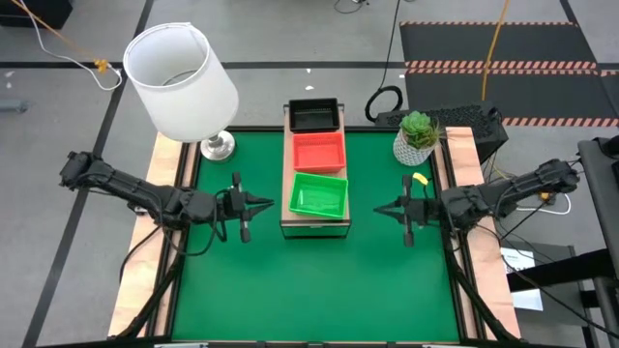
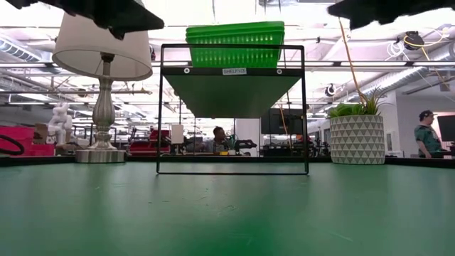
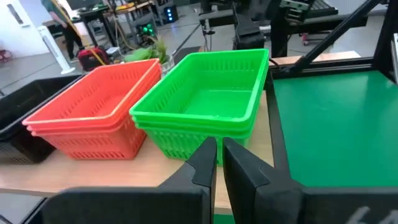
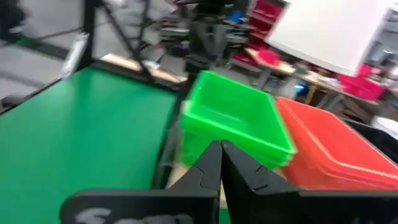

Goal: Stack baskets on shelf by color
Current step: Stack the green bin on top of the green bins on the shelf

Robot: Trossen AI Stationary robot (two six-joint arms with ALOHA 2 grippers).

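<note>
Baskets sit sorted on the shelf (image 1: pixel 315 224): black (image 1: pixel 314 116), red (image 1: pixel 318 152) and green (image 1: pixel 319 195) stacks in a row

Left gripper (image 1: pixel 253 204) and right gripper (image 1: pixel 389 208) hover beside it over the green surface (image 1: pixel 319 280), both closed and empty; I'd pull them straight back, clear of the stacks

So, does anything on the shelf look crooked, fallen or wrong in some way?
Nothing stands out. On the shelf the green baskets, the red baskets and the black baskets sit in one row, sorted by color, none tipped or fallen.
</note>
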